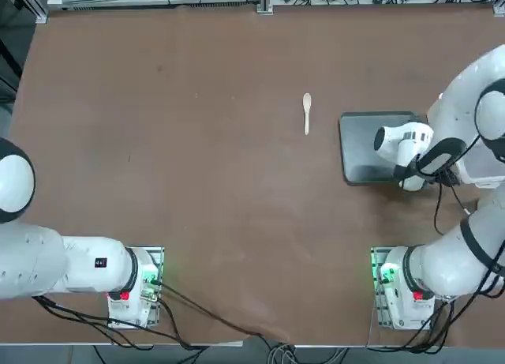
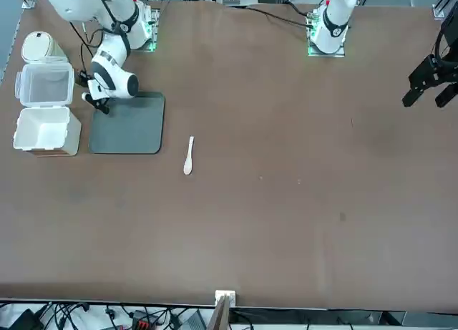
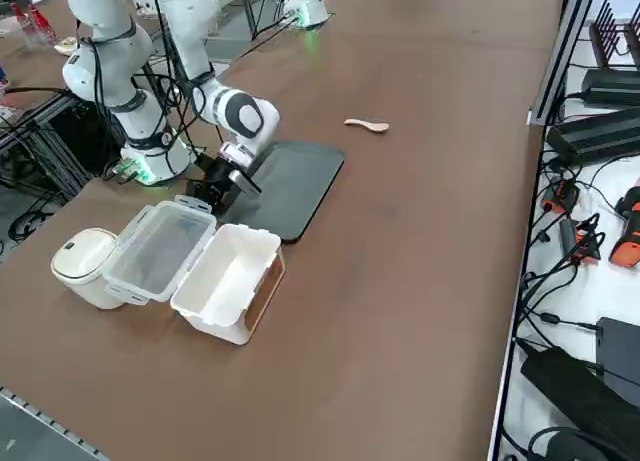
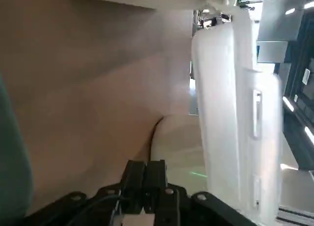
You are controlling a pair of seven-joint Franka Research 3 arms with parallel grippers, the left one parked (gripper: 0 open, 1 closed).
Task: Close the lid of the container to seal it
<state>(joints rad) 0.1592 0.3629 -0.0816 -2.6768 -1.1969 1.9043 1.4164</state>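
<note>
Have right pincer (image 4: 145,166) closed together, just beside lid (image 3: 160,249) and near grey tray (image 3: 300,186). See lid open, folded out from container (image 3: 225,281) on surface (image 3: 420,281).

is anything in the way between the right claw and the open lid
Nothing visible stands between the right claw and the lid; the claw is shut, close beside it. The round white canister stands on the lid's side away from the container, so it looks out of that path.
</note>
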